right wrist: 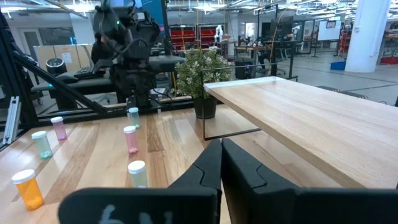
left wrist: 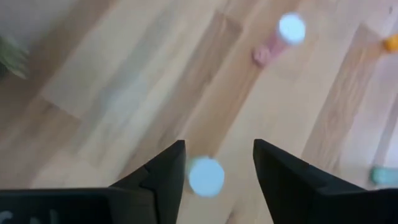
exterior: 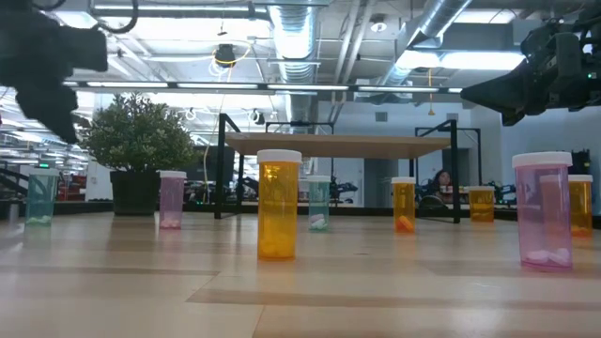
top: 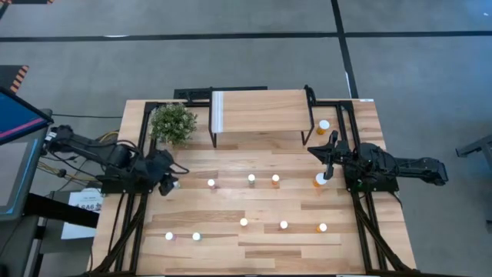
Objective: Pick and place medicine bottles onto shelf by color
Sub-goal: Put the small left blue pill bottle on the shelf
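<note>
Your counter [top: 254,250] carried the shelf [top: 261,111] at its far edge, nothing on top, plant [top: 174,123] just beside its left end. Bottles [top: 251,179] stood well apart in two loose rows, leaving easy lanes. Your left gripper [left wrist: 217,165] hung over a white-capped bottle [left wrist: 206,177], fingers parted and gripping nothing; you likely needed to centre the cap before clenching. Your right gripper [right wrist: 221,163] waited near the shelf's right leg, fingers clenched, empty.
</note>
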`<state>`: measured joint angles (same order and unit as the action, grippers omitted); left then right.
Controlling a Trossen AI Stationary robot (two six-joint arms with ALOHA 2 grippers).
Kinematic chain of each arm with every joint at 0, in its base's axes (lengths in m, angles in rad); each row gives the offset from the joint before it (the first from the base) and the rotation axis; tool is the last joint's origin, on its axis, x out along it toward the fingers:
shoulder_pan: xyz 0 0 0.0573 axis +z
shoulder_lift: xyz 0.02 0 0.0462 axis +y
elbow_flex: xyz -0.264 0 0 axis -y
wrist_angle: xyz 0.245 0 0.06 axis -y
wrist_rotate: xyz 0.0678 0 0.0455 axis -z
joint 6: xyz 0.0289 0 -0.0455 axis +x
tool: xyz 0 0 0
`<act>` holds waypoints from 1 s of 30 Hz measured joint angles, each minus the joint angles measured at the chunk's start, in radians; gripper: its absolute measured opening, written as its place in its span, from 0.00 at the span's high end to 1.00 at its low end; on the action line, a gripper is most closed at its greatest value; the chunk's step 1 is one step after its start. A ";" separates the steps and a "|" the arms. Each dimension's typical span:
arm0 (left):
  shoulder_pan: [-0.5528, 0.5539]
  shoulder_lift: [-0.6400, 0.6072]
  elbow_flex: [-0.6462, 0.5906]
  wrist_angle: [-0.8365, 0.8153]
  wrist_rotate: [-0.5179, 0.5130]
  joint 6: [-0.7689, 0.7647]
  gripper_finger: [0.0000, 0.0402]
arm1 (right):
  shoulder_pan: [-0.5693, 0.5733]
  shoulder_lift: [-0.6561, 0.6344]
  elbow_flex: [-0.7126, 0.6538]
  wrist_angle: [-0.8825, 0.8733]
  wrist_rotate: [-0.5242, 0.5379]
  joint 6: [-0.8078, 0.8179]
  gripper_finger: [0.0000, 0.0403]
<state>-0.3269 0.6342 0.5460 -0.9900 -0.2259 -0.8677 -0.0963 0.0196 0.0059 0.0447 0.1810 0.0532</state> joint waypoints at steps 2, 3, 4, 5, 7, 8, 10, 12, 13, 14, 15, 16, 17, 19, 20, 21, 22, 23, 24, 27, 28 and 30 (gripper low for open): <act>-0.020 0.000 -0.018 0.000 0.004 -0.014 0.54 | 0.000 0.000 0.000 0.000 0.000 0.000 0.92; -0.031 0.000 -0.025 0.001 0.004 -0.018 0.54 | 0.000 0.000 0.000 0.000 0.000 0.000 0.92; -0.039 0.000 -0.030 0.001 0.004 -0.018 0.53 | 0.000 0.000 0.000 0.000 0.000 0.000 0.92; -0.049 0.001 -0.032 0.001 0.002 -0.018 0.52 | 0.000 0.000 0.000 0.000 0.000 0.000 0.92; -0.066 0.000 -0.032 0.006 -0.005 -0.018 0.51 | 0.000 0.000 0.000 0.000 0.000 0.000 0.92; -0.075 0.001 -0.032 0.006 -0.007 -0.018 0.50 | 0.000 0.000 0.000 0.000 0.000 0.000 0.92; -0.093 0.001 -0.032 0.005 -0.014 -0.012 0.48 | 0.000 0.000 0.000 0.000 0.000 0.000 0.92; -0.111 0.004 -0.032 0.001 -0.018 -0.011 0.45 | 0.000 0.000 0.000 0.000 0.000 0.000 0.92; -0.120 0.008 -0.032 0.003 -0.019 -0.011 0.44 | 0.000 0.000 0.000 0.000 0.000 0.000 0.92; -0.129 0.012 -0.032 0.005 -0.019 -0.008 0.43 | 0.000 0.000 0.000 0.000 0.000 0.000 0.92; -0.138 0.017 -0.032 0.006 -0.018 -0.006 0.42 | 0.000 0.000 0.000 0.000 0.000 0.000 0.92; -0.146 0.025 -0.032 0.006 -0.019 -0.006 0.41 | 0.000 0.000 0.000 0.000 0.000 0.000 0.92; -0.152 0.034 -0.032 0.007 -0.020 -0.006 0.40 | 0.000 0.000 0.000 0.000 0.000 0.000 0.92; -0.157 0.059 -0.032 0.012 -0.023 -0.011 0.39 | 0.000 0.000 0.000 0.000 0.000 0.000 0.92; -0.157 0.073 -0.032 0.012 -0.023 -0.018 0.38 | 0.000 0.000 0.000 0.000 0.000 0.000 0.92; -0.157 0.089 -0.032 0.012 -0.023 -0.030 0.38 | 0.000 0.000 0.000 0.000 0.000 0.000 0.92; -0.157 0.106 -0.032 0.012 -0.023 -0.042 0.37 | 0.000 0.000 0.000 0.000 0.000 0.000 0.92; -0.157 0.124 -0.032 0.012 -0.023 -0.058 0.37 | 0.000 0.000 0.000 0.000 0.000 0.000 0.92; -0.157 0.142 -0.032 0.010 -0.024 -0.073 0.37 | 0.000 0.000 0.000 0.000 0.000 0.000 0.92; -0.157 0.199 -0.032 0.003 -0.036 -0.115 0.37 | 0.000 0.000 0.000 0.000 0.000 0.000 0.92; -0.157 0.216 -0.032 0.002 -0.042 -0.128 0.37 | 0.000 0.000 0.000 0.000 0.000 0.000 0.92; -0.156 0.246 -0.032 0.002 -0.047 -0.144 0.37 | 0.000 0.000 0.000 0.000 0.000 0.000 0.92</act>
<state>-0.4831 0.8803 0.5140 -0.9882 -0.2731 -1.0114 -0.0959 0.0196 0.0059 0.0448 0.1808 0.0532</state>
